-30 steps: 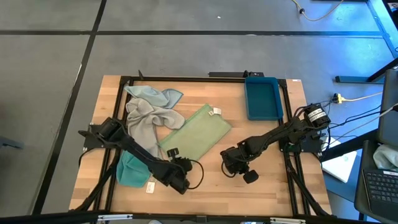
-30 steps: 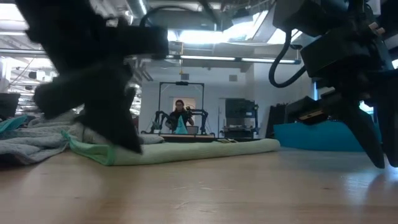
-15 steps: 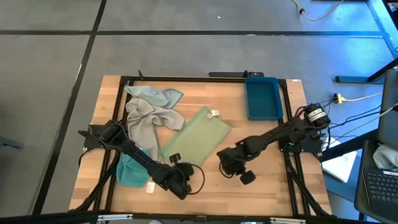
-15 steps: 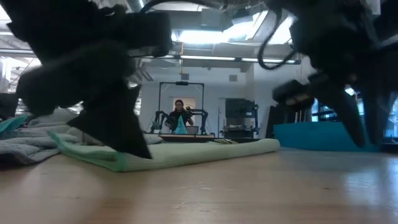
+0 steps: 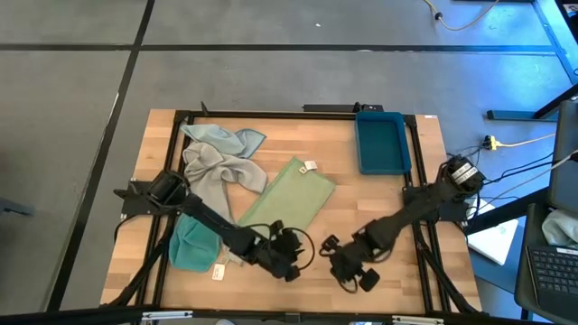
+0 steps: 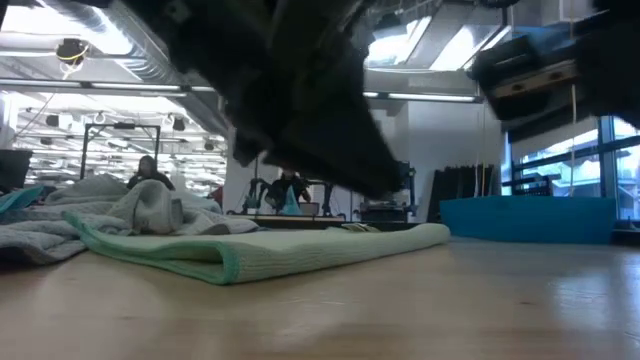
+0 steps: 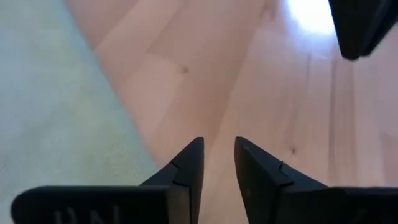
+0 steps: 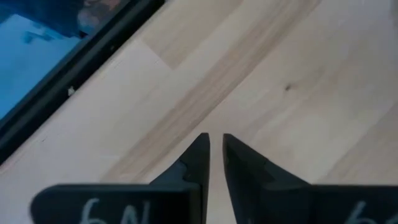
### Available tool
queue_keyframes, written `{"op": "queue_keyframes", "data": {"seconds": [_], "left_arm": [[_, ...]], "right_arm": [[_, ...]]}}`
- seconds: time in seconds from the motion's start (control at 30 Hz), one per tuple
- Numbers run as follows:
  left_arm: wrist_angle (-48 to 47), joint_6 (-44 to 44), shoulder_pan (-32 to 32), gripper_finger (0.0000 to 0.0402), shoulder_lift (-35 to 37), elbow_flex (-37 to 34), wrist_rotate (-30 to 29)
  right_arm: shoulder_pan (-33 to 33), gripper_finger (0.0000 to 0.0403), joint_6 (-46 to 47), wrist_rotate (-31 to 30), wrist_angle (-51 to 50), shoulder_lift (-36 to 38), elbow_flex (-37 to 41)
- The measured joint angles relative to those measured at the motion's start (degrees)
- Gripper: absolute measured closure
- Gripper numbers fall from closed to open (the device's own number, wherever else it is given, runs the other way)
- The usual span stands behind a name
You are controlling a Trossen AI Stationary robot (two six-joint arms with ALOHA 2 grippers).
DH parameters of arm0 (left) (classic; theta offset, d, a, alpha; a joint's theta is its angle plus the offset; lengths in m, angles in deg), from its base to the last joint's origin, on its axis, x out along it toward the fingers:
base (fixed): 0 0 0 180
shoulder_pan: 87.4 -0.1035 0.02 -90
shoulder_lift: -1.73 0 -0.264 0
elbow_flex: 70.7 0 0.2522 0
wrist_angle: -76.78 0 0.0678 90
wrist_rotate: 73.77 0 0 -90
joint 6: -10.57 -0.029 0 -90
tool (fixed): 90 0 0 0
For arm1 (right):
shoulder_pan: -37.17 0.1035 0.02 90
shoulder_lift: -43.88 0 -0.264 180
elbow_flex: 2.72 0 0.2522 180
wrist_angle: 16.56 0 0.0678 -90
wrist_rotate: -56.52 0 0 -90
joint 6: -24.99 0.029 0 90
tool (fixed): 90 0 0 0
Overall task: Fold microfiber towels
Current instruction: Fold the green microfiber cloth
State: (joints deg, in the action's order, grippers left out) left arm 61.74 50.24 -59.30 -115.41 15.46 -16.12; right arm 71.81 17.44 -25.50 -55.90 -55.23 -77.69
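A pale green microfiber towel (image 5: 287, 192) lies folded flat at mid-table, with a white tag at its far corner; the low view shows its folded edge (image 6: 225, 262). Grey (image 5: 217, 171), pale blue (image 5: 223, 137) and teal (image 5: 191, 246) towels lie bunched at the left. My left gripper (image 5: 298, 260) hovers just off the green towel's near corner, slightly open with nothing between its fingers (image 7: 219, 149); the towel (image 7: 56, 112) shows beside them. My right gripper (image 5: 343, 264) hangs over bare wood near the front edge, fingers (image 8: 216, 140) slightly open, empty.
A rigid blue tray (image 5: 381, 140) stands at the far right of the table. Bare wood lies between the green towel and the tray and along the near edge. A black frame runs round the table edge (image 8: 81, 81). People stand in the room behind.
My left gripper has come off the green towel's near corner, risen a little, tipped up and moved toward the table's right edge. My right gripper has swung toward the near edge and risen. The green towel's near corner now lies flat and uncovered.
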Motion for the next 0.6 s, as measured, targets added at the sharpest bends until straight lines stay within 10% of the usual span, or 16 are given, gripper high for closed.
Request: {"op": "queue_keyframes", "data": {"seconds": [0.33,0.6], "left_arm": [[-25.6,-7.2,2.7,0.0319,8.2,0.0,2.5],[-26.8,-20.1,5.7,0.0319,8.9,0.0,6.6]], "right_arm": [[7.9,0.0354,10.7,-13.7,-6.0,0.0,0.0],[9.8,0.0354,15.3,-16.5,-2.9,0.0,0.0]]}}
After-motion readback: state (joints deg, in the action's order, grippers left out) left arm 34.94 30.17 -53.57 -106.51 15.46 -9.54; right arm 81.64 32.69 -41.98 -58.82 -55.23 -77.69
